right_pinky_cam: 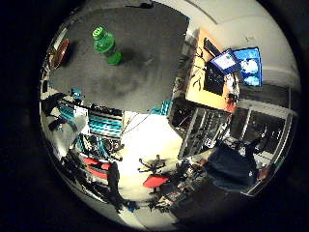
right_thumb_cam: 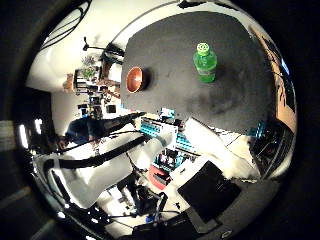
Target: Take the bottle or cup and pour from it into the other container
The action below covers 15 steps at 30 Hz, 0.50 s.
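A green bottle (right_thumb_cam: pixel 205 63) with a green cap stands upright on the dark grey table (right_thumb_cam: pixel 200 105), towards the middle. A brown bowl (right_thumb_cam: pixel 134 79) with an orange inside sits near one edge of the same table, well apart from the bottle. Both look small, so my hand is far from them and holds nothing that shows. The white arm (right_thumb_cam: pixel 100 172) reaches in from the side of the thumb side view.
Teal and black frames (right_pinky_cam: pixel 104 126) hang at the table's near edge. Beyond one side of the table stands an orange desk (right_pinky_cam: pixel 205 79) with lit monitors (right_pinky_cam: pixel 241 63). A metal rack (right_pinky_cam: pixel 200 130) and red items (right_pinky_cam: pixel 154 181) stand on the pale floor.
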Each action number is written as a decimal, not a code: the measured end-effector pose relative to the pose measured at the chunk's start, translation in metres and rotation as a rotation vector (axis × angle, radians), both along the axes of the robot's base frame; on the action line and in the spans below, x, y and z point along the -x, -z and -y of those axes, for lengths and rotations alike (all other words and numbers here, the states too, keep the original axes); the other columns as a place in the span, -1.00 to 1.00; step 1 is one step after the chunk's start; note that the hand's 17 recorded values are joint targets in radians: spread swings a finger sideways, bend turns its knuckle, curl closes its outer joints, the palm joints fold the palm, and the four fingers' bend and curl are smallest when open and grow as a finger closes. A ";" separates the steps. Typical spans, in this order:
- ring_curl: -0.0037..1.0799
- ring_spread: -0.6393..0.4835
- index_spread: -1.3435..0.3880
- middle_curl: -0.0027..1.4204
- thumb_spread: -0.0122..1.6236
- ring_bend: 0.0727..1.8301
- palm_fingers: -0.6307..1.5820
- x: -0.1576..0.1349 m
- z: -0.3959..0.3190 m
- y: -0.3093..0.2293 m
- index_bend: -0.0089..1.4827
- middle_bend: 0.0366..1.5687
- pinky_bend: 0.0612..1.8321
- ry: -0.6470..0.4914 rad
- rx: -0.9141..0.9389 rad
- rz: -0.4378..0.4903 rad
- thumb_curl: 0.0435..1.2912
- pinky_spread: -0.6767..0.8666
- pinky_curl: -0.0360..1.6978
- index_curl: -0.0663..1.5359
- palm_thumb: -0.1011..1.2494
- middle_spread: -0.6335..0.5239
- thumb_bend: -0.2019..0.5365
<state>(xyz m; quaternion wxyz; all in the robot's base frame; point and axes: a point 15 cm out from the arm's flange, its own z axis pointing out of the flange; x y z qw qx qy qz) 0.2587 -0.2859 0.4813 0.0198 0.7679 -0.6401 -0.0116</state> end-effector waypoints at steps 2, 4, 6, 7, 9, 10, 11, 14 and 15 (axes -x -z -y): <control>-0.55 0.45 0.14 -0.51 0.29 -0.74 -0.21 0.001 0.001 0.000 -0.77 -0.79 -0.34 0.006 -0.003 0.003 -0.46 0.45 -0.96 -0.54 0.26 0.09 -0.52; -0.55 0.45 0.14 -0.51 0.29 -0.73 -0.21 0.000 0.001 0.001 -0.77 -0.78 -0.33 0.007 -0.013 0.008 -0.46 0.45 -0.96 -0.54 0.24 0.09 -0.52; -0.55 0.44 0.15 -0.51 0.30 -0.73 -0.22 -0.002 0.000 0.003 -0.77 -0.78 -0.32 0.013 -0.036 0.027 -0.47 0.45 -0.96 -0.55 0.21 0.09 -0.53; -0.55 0.44 0.15 -0.50 0.30 -0.73 -0.22 -0.004 -0.001 0.003 -0.77 -0.78 -0.31 0.016 -0.054 0.045 -0.47 0.45 -0.96 -0.55 0.19 0.09 -0.53; -0.55 0.44 0.16 -0.50 0.31 -0.72 -0.22 -0.006 -0.002 0.004 -0.78 -0.78 -0.29 0.032 -0.093 0.083 -0.47 0.46 -0.96 -0.56 0.16 0.09 -0.53; -0.55 0.44 0.16 -0.50 0.31 -0.72 -0.22 -0.007 -0.002 0.005 -0.77 -0.78 -0.28 0.036 -0.113 0.103 -0.48 0.46 -0.96 -0.56 0.15 0.09 -0.53; -0.54 0.44 0.16 -0.50 0.31 -0.72 -0.22 -0.009 -0.002 0.006 -0.78 -0.78 -0.27 0.044 -0.134 0.124 -0.48 0.46 -0.96 -0.56 0.14 0.09 -0.53; -0.54 0.43 0.16 -0.50 0.31 -0.70 -0.22 -0.016 0.000 0.010 -0.78 -0.77 -0.24 0.070 -0.219 0.190 -0.48 0.46 -0.96 -0.57 0.11 0.09 -0.52; -0.54 0.43 0.16 -0.50 0.31 -0.69 -0.22 -0.019 0.002 0.012 -0.78 -0.77 -0.23 0.081 -0.247 0.212 -0.48 0.47 -0.96 -0.57 0.10 0.10 -0.53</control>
